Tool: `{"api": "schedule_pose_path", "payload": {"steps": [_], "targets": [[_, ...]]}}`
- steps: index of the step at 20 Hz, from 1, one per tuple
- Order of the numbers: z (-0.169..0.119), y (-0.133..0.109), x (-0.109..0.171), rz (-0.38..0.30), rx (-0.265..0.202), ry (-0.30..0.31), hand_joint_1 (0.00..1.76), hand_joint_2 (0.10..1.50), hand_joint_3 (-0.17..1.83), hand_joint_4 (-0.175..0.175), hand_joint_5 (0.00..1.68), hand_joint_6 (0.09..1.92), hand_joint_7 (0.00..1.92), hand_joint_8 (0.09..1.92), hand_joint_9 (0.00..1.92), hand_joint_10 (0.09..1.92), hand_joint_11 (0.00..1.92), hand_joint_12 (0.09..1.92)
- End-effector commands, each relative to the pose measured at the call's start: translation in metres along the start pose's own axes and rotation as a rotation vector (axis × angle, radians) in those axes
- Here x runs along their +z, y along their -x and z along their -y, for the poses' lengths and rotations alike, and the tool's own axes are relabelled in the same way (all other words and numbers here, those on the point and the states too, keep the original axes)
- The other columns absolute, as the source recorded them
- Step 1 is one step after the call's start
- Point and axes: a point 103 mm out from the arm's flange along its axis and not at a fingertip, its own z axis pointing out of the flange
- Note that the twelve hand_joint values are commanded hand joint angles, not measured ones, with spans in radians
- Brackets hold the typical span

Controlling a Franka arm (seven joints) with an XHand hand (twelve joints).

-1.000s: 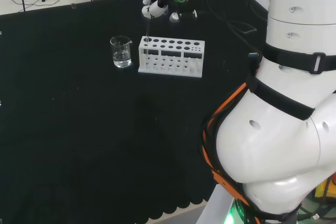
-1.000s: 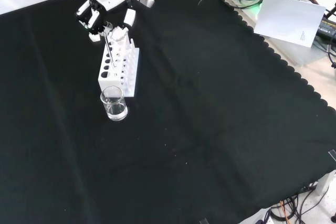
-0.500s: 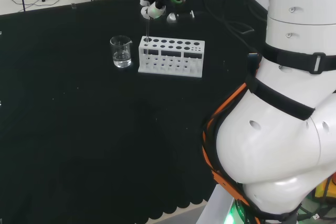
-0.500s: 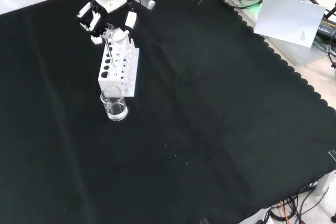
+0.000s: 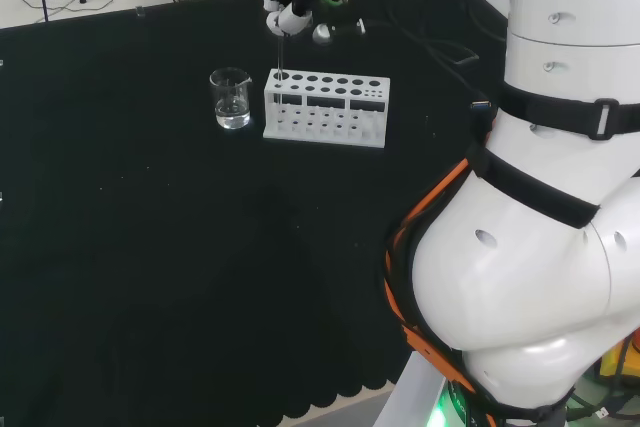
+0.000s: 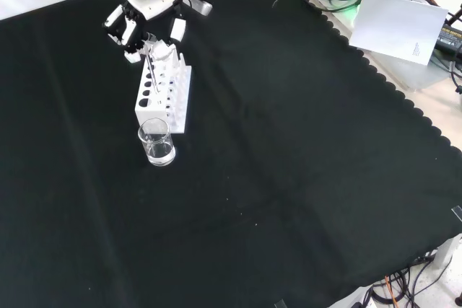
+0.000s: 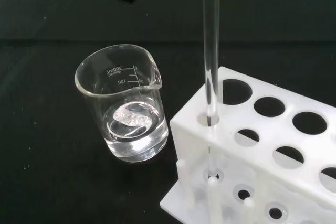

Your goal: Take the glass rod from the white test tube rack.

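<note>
Since a second ago, the hand [image 5: 292, 5] is staying at about the same height near the top edge of the head view, and the glass rod [image 5: 281, 55] is staying with it while its lower end is still threading the end hole of the white test tube rack [image 5: 325, 108].

Left to right in the head view: the beaker [image 5: 231, 98] is standing just beside the rack's left end, holding a little clear liquid; the rod is running up from the leftmost hole; the rack is stretching rightward at upper centre.

I am judging the step as insertion: I am aiming to go straight down along the rod's axis, without tilting, so it is not levering against the hole's rim or swinging into the beaker.

In the front view, the hand [image 6: 141, 5] is lying at upper left, fingers pinched on the rod's top end, with the rod [image 6: 151, 73] hanging directly beneath it into the rack [image 6: 164, 91].
</note>
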Motion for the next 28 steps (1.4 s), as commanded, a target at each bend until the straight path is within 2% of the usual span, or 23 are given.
{"api": "schedule_pose_path", "payload": {"steps": [1,2,4,9,12,14,16,18,20,24,26,28], "targets": [[-0.006,-0.008,0.003,0.022,-0.003,0.009,1.18,0.99,0.37,-0.175,0.8,1.08,0.98,1.15,1.44,0.95,0.39,1.36],[-0.007,-0.009,0.003,0.024,-0.003,0.011,1.21,1.06,0.23,-0.175,0.82,1.13,0.94,1.18,1.45,0.95,0.42,1.35],[-0.007,-0.009,0.003,0.026,-0.004,0.02,1.23,1.12,0.1,-0.175,0.84,1.17,0.91,1.2,1.47,0.95,0.46,1.34],[-0.005,-0.009,-0.004,0.034,-0.008,0.059,1.24,1.14,0.03,-0.175,0.87,1.15,0.93,1.17,1.52,0.94,0.56,1.3],[0.001,-0.01,-0.013,0.035,0.007,0.132,1.25,1.11,0.03,-0.175,0.94,1.05,0.99,1.08,1.55,0.95,0.7,1.23],[0.003,-0.003,-0.018,0.022,0.022,0.193,1.27,1.08,0.04,-0.175,0.99,0.83,1.08,1.08,1.57,0.97,0.84,1.16],[0.007,-0.003,-0.025,0.015,0.029,0.222,1.28,0.91,0.34,-0.175,1.04,0.75,1.13,1.1,1.59,0.95,0.94,1.08],[0.011,-0.011,-0.036,0.023,0.039,0.202,1.23,0.72,0.65,-0.175,1.13,0.83,1.37,1.03,1.63,0.9,1.0,1.03],[0.017,-0.022,-0.048,0.038,0.039,0.187,1.2,0.63,0.8,-0.175,1.17,0.89,1.47,0.98,1.65,0.87,1.02,1.01],[0.025,-0.031,-0.072,0.05,0.037,0.188,1.2,0.58,0.87,-0.175,1.2,0.9,1.51,0.95,1.66,0.84,1.03,1.0],[0.027,-0.035,-0.083,0.057,0.034,0.182,1.26,0.65,0.78,-0.175,1.13,0.79,1.31,1.05,1.65,0.83,1.02,0.98],[0.029,-0.038,-0.092,0.064,0.029,0.169,1.29,0.69,0.73,-0.175,1.11,0.73,1.23,1.1,1.64,0.83,1.02,0.97]]}}
